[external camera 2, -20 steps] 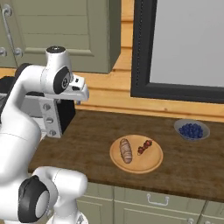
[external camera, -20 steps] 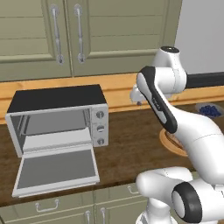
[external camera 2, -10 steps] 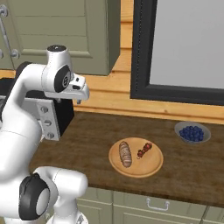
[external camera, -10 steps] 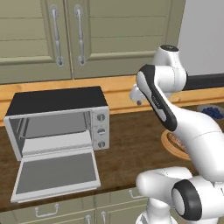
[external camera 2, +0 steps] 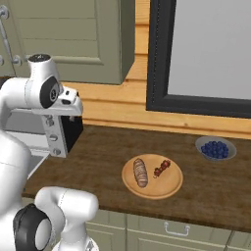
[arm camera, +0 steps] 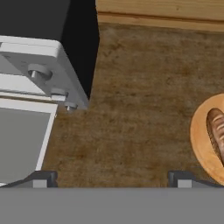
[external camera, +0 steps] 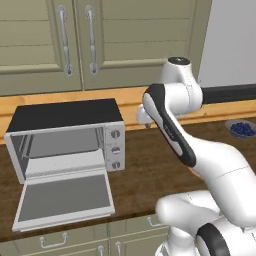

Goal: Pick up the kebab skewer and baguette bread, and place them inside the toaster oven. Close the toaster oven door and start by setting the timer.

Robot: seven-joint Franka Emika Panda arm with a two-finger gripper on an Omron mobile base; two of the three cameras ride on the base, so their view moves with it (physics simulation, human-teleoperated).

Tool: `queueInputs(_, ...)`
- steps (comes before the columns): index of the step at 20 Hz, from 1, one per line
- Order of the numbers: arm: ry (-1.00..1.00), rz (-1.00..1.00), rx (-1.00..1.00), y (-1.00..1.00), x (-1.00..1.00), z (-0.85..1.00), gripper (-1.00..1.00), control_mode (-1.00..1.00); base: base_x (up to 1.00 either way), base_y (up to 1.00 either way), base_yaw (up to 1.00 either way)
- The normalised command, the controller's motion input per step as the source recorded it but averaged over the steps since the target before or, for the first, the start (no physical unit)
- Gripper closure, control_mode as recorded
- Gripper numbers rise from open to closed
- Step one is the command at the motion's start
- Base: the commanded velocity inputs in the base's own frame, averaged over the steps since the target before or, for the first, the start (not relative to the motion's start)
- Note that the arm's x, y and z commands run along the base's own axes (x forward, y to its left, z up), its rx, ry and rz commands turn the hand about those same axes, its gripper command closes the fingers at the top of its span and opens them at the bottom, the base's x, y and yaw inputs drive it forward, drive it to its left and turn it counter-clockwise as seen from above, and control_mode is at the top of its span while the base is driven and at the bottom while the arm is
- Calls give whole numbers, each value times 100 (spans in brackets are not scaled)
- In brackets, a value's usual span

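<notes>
From the left base view I have the toaster oven (external camera: 67, 142) sitting on the counter (external camera: 145, 165) with its toaster oven door (external camera: 64, 200) dropped flat and the cavity empty. Against the picture a second ago, the oven sits in the same place in my frame and the whole scene has stayed with it, so I read that as my base standing still, with nothing on the counter moving. The arm is raised over the counter to the right of the oven, having swung left towards it.

From the right base view the wooden plate (external camera 2: 169, 188) lies in the middle of the counter, the baguette bread (external camera 2: 140, 172) on its left half and the kebab skewer (external camera 2: 162, 168) just beside it on the right half, the two apart. A bowl of blueberries (external camera 2: 215, 148) stands well off to the right. The plate has stayed in the same place in the frame, which fits the same still base.

In the hand view the gripper (arm camera: 113, 178) looks down on bare counter between the oven's knob panel and the plate; the jaws stand wide with nothing between them, and part of the bread shows at the right edge.

My judgement: nothing is picked yet, and the hand must travel towards the plate before the first grasp
</notes>
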Motion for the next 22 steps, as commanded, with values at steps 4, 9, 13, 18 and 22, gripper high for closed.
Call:
queueInputs(4, -6, 0, -7, 100, -35, -1, -100, -100, 0, 0, 0)
queueInputs(9, -21, 0, -2, 100, -46, 0, -100, -100, 0, 0, 0)
queueInputs(13, -35, 0, 1, 100, -23, 0, -100, -100, 0, 0, 0)
queueInputs(18, -30, 0, 1, 84, -2, -3, -100, -100, 0, 0, 0)
queueInputs(22, -17, 0, 0, 64, 5, -4, -100, -100, 0, 0, 0)
